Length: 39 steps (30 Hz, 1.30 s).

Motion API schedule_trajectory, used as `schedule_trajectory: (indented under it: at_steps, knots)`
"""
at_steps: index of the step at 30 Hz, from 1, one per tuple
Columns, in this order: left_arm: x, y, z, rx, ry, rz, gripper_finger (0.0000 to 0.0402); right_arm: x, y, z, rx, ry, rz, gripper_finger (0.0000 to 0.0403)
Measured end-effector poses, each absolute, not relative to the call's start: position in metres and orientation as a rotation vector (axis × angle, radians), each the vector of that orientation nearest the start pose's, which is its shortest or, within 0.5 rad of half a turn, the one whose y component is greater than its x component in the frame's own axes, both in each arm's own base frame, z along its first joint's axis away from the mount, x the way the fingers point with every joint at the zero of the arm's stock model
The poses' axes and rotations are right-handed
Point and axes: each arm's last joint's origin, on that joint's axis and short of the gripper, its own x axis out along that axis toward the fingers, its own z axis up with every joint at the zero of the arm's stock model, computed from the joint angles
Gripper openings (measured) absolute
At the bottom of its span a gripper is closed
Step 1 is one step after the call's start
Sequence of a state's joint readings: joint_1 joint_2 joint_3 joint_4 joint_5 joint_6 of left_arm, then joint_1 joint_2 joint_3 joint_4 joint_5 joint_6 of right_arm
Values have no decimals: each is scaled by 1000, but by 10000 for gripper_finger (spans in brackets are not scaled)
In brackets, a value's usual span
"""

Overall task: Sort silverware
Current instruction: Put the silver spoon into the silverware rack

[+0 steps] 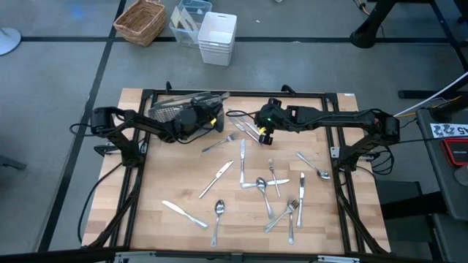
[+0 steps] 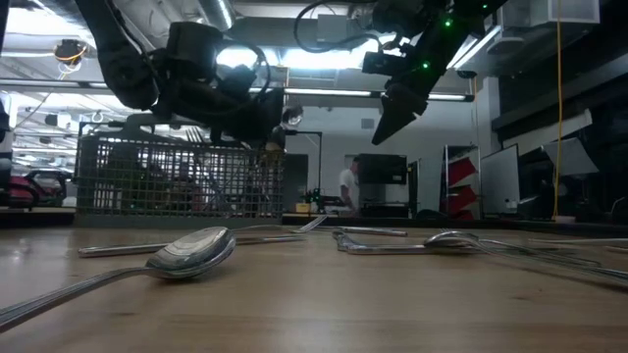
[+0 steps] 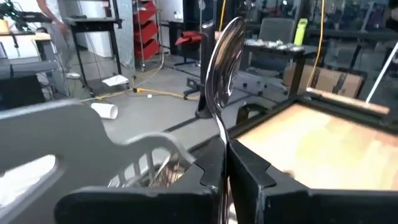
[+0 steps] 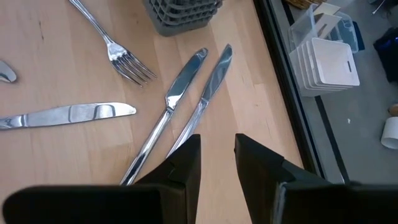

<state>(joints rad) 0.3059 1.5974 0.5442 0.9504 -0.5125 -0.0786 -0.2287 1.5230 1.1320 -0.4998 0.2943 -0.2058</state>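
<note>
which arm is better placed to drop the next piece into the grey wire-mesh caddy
Left, likely. The left gripper is shut on a shiny silver metal spoon and sits beside the grey wire-mesh rectangular caddy. The right gripper is open and empty, above two silver metal knives on the table.

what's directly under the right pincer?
Under the open right pincer: two shiny silver table knives lying side by side on the wooden table. Their handle ends are covered by the pincer's fingers.

shiny silverware (image 1: pixel 248 183) scattered flat across the wooden tabletop, one spoon (image 3: pixel 222 59) upright, pinched by its handle
</note>
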Motion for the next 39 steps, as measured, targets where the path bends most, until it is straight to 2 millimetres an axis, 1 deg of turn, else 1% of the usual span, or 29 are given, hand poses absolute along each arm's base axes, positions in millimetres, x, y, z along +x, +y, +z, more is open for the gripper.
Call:
schedule_trajectory:
  at_steps: [4, 11, 20, 22, 26, 29, 32, 36, 39]
  knots:
    - [276, 99, 173, -60, 95, 812, 12, 307, -80, 255, -217, 948, -393, 101]
    - [275, 98, 168, -54, 147, 808, 32, 307, -80, 255, -217, 948, -393, 101]
    - [275, 98, 167, -44, 171, 814, 85, 307, -80, 255, -217, 945, -393, 101]
    - [275, 98, 167, -43, 172, 813, 95, 309, -81, 257, -217, 921, -388, 101]
    - [275, 98, 166, -44, 175, 810, 106, 316, -85, 264, -215, 803, -402, 101]
    - [275, 98, 166, -44, 175, 810, 105, 320, -95, 272, -236, 714, -430, 101]
    - [275, 98, 166, -44, 175, 810, 100, 324, -110, 273, -235, 644, -479, 101]
    - [275, 98, 166, -45, 176, 808, 97, 330, -135, 264, -218, 599, -542, 101]
    - [275, 98, 166, -45, 176, 807, 96, 337, -151, 253, -198, 549, -528, 101]
